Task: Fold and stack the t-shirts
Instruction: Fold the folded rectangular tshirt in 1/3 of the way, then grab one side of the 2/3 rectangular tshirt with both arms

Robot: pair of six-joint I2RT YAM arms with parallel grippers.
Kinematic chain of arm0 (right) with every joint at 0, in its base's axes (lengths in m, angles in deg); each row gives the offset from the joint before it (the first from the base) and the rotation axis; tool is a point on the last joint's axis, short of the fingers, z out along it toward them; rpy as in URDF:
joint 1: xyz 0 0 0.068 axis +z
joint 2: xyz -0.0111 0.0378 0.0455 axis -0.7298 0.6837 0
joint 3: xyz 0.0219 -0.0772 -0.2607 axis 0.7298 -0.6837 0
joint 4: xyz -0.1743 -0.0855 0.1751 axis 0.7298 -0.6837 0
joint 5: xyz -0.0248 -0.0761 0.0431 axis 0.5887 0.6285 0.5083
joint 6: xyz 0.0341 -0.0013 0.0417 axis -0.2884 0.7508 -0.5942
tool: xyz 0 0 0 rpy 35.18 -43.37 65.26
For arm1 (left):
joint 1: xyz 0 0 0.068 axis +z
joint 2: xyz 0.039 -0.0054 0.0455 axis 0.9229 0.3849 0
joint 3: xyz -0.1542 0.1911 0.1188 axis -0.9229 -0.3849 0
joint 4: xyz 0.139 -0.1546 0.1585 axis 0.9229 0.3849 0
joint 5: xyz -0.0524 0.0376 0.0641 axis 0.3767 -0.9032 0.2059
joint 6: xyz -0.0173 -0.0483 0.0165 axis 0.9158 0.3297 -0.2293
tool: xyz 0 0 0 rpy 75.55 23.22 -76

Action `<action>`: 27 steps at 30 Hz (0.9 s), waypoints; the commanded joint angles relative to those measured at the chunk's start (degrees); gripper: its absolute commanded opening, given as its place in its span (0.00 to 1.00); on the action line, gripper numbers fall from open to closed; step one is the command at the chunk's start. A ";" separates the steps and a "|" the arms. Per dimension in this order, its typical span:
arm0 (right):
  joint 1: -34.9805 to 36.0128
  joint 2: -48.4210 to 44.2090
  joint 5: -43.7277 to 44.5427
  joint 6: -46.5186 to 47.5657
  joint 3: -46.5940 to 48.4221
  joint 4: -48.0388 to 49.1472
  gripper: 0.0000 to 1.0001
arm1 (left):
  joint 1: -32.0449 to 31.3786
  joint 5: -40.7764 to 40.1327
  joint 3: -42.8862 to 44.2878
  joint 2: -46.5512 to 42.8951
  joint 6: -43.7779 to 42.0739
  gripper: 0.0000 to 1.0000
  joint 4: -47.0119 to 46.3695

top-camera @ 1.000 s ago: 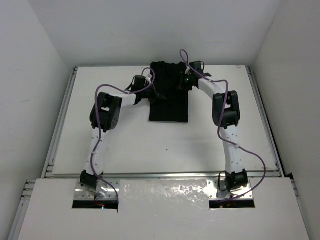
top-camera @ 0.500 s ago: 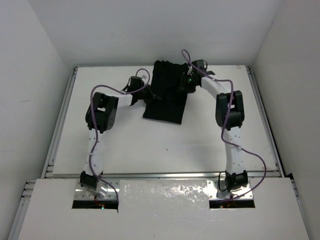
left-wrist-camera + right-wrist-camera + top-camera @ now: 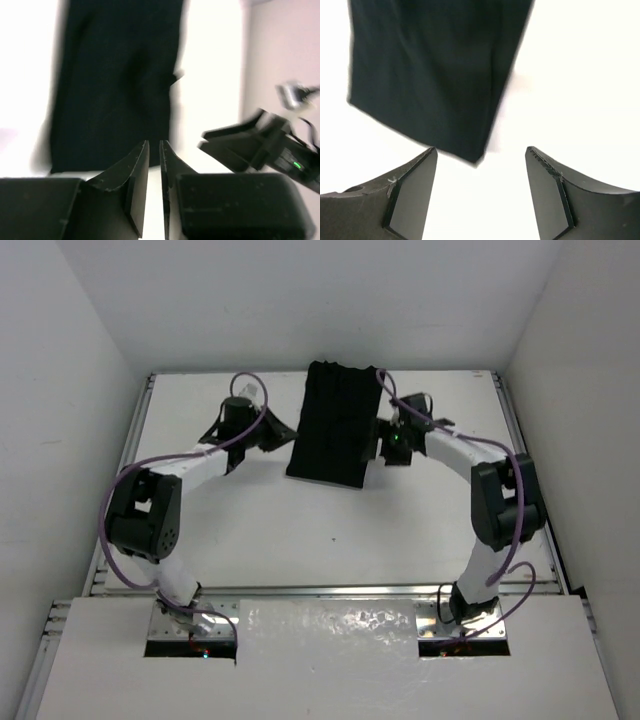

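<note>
The black t-shirt lies folded into a long narrow rectangle at the back middle of the table, slightly slanted. My left gripper sits just left of its near part, apart from it. In the left wrist view its jaws stand only a narrow slit apart with nothing between them, and the t-shirt lies just ahead. My right gripper is beside the shirt's right edge. In the right wrist view it is wide open and empty, with a corner of the t-shirt just beyond the fingertips.
The white table has metal rails along its left, right and near edges. White walls close in on three sides. Purple cables loop over both arms. The right arm's wrist shows in the left wrist view.
Both grippers have let go of the shirt and opened, the right one wide. Both arms have drawn outward to the shirt's sides. The shirt now lies flat and slanted.
</note>
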 commanded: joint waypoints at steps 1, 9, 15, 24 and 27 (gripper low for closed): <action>2.17 -7.85 -0.35 -4.84 -14.23 9.98 0.71 | 0.66 -3.58 -9.26 -1.37 -2.05 0.14 2.34; 2.17 -3.76 -6.16 -9.68 -25.35 24.23 0.73 | 2.42 11.98 -10.68 9.96 -4.27 0.17 -10.66; 2.26 0.99 -8.27 -13.63 -26.41 28.20 0.68 | 4.09 13.82 -11.03 16.37 -3.83 0.17 -14.35; 2.87 3.55 -7.31 -14.78 -26.41 27.68 0.23 | 4.18 13.39 -15.51 15.33 -0.41 0.14 -15.60; 2.79 2.06 -5.20 -12.77 -26.15 24.17 0.12 | 3.22 9.97 -18.93 13.22 2.49 0.09 -13.23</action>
